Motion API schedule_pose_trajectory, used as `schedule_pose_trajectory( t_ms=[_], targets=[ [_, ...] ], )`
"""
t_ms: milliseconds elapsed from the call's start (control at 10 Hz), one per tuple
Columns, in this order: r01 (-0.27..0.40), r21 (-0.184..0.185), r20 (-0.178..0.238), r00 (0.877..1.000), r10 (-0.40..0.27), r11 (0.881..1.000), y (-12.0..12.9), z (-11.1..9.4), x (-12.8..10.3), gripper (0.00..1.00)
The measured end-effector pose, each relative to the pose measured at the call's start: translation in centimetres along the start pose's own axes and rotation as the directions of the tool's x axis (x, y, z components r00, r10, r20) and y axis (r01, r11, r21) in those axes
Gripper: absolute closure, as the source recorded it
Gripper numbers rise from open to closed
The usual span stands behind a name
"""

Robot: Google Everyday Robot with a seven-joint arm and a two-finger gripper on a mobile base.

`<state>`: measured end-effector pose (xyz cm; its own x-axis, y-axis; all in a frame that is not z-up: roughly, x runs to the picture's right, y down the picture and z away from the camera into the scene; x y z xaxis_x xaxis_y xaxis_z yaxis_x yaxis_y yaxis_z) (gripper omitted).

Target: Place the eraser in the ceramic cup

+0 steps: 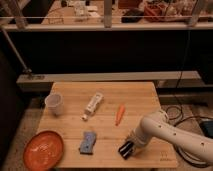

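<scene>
wooden table (137, 95), gripper (128, 148) near its front edge

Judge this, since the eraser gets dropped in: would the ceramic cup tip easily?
The ceramic cup, small, upright and tapered, could tip if knocked. It looks rigid, probably breakable. The gripper is low over the table, far from it.

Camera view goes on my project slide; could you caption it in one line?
Robot's claw down at the eraser near the wooden table's front edge; ceramic cup stands at the opposite corner.
</scene>
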<state>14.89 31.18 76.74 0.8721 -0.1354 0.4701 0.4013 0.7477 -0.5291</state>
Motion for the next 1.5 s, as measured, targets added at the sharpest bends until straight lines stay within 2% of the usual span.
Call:
schedule_pose_trajectory(
  t_ms=[200, 400, 700, 1000, 1300, 1500],
  targets=[
    [0.012, 0.01, -0.004, 1.0, -0.012, 1.0, -0.4, -0.8, -0.9, 1.0],
    [0.014, 0.017, -0.009, 1.0, -0.014, 1.0, -0.6, -2.4, -1.8, 1.0],
    [0.029, 0.029, -0.014, 0.999, -0.029, 0.999, -1.2, -2.9, -2.7, 1.0],
    [0.05, 0.042, -0.02, 0.999, -0.049, 0.998, -2.5, -5.3, -4.7, 1.0],
    [0.077, 0.046, -0.03, 0.997, -0.075, 0.996, -3.8, -5.8, -6.3, 1.0],
    [0.098, 0.049, -0.033, 0.995, -0.097, 0.994, -5.3, -7.2, -8.2, 1.0]
  ],
)
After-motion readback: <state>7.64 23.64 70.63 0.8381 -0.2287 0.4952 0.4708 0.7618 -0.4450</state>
